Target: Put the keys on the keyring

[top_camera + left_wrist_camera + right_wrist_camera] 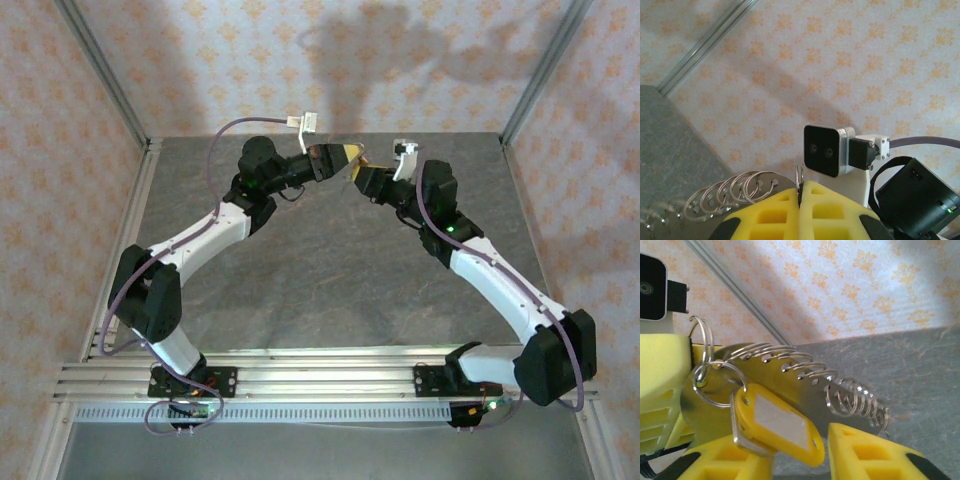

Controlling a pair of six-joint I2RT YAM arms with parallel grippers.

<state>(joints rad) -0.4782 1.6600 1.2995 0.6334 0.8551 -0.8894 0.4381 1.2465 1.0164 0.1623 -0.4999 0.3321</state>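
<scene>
Pinching the keyring (800,176) edge-on, my left hand (801,189) has its yellow fingers pressed flat together with the thin steel loop standing up out of the seam. From my right wrist that same loop rises beside the left hand's foam. Just under it hangs a small ring (715,405) carrying the key (775,426), a yellow tag with a pale label and a dull metal blade behind it. Whether the two rings are threaded together or merely touching, I cannot tell. My right hand (795,440) has its fingers apart; the key lies over one finger and just short of the other. Behind is a metal plate (805,390) edged with spare rings, well above the grey bench (330,290).
</scene>
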